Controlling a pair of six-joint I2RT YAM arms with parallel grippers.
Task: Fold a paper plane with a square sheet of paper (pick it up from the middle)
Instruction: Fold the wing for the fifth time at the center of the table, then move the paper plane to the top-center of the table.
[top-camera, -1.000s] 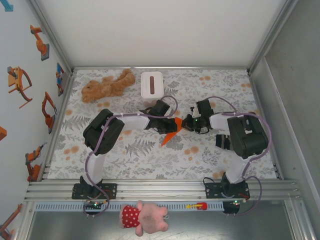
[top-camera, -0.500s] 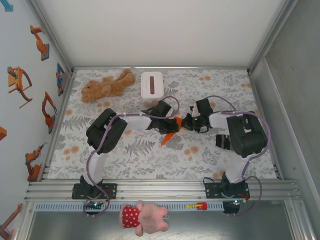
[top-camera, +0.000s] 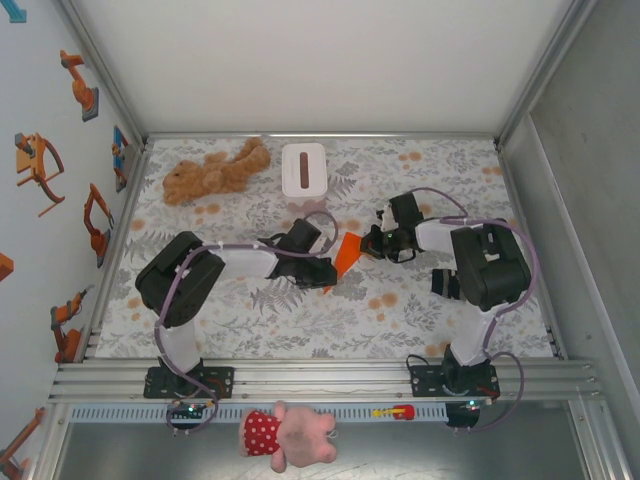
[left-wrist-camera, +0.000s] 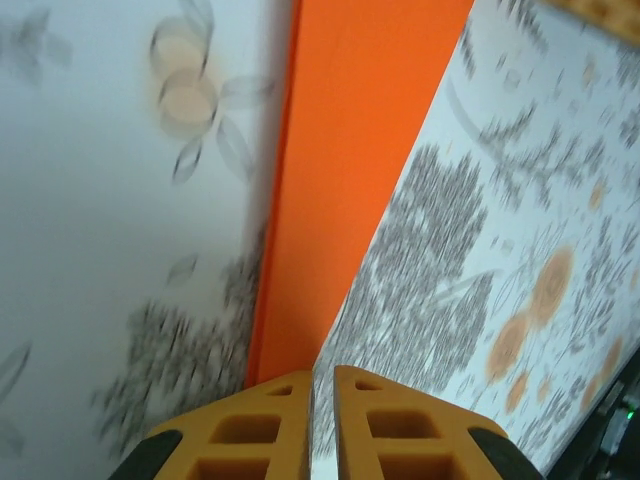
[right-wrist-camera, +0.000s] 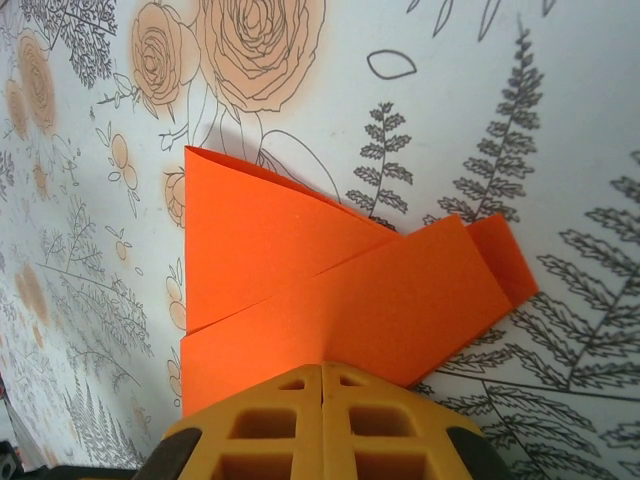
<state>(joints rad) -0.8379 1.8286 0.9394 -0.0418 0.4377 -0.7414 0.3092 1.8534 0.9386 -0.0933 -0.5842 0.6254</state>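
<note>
Paper (top-camera: 346, 256), orange, folded into a narrow slanted strip. Sits mid-table on the floral cloth (top-camera: 400, 300), between the left gripper (top-camera: 322, 274) and the right gripper (top-camera: 369, 243), well in front of the white tissue box (top-camera: 303, 170). Runs lengthwise from near-left to far-right, narrow tip toward the left arm's side, broader end at the right gripper. Right fingers pressed fully together on a layered edge. Left fingers all but together, just a slit between, with the paper's end at their tips; cannot tell whether pinched. Blurs in the left wrist view, cut off at the top edge. Near edges hidden behind both sets of fingers.
</note>
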